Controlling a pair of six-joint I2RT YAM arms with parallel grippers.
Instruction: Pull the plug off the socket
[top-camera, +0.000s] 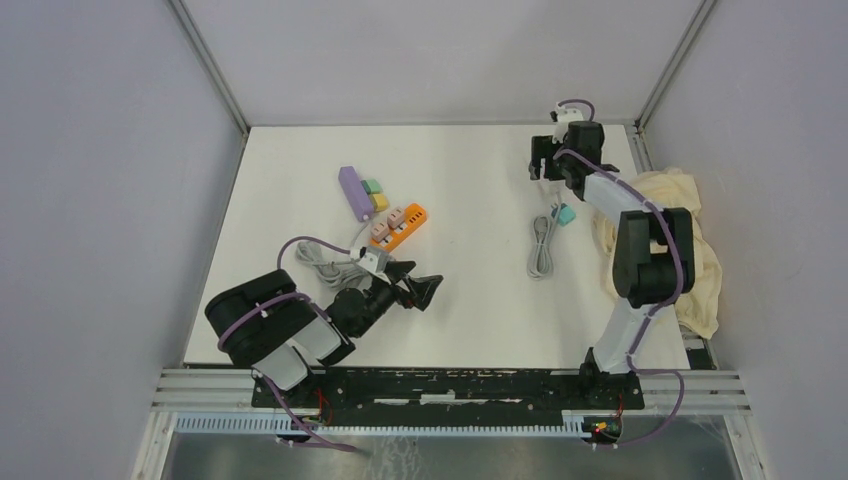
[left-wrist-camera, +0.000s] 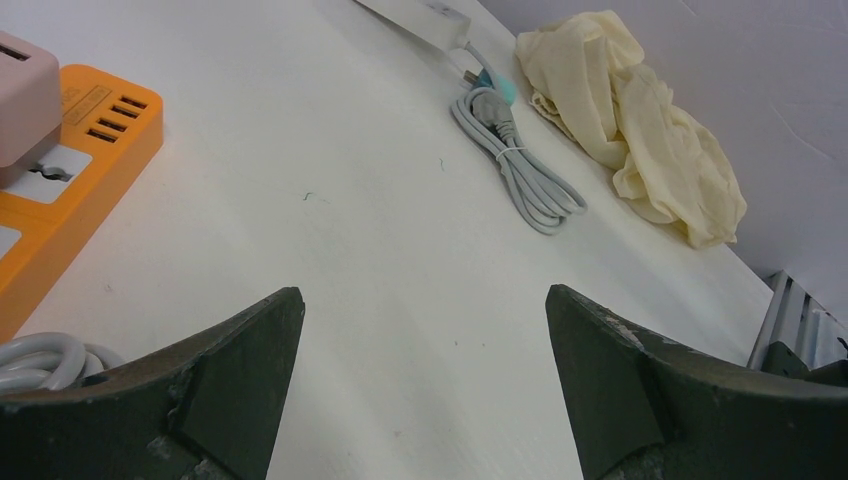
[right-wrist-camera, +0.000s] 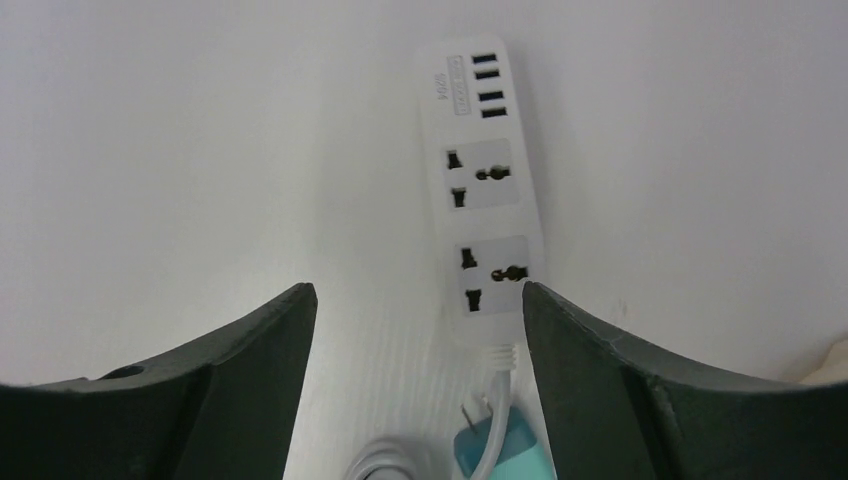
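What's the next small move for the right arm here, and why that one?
Probably lift the right gripper straight up, clear of the white power strip. Both of the strip's sockets are empty, the teal plug lies loose on the table beside the strip's cord, and the jaws stand open with nothing between them, so the pull looks done.

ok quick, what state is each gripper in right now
Left gripper: open, holding nothing.
Right gripper: open, holding nothing, over the white power strip.
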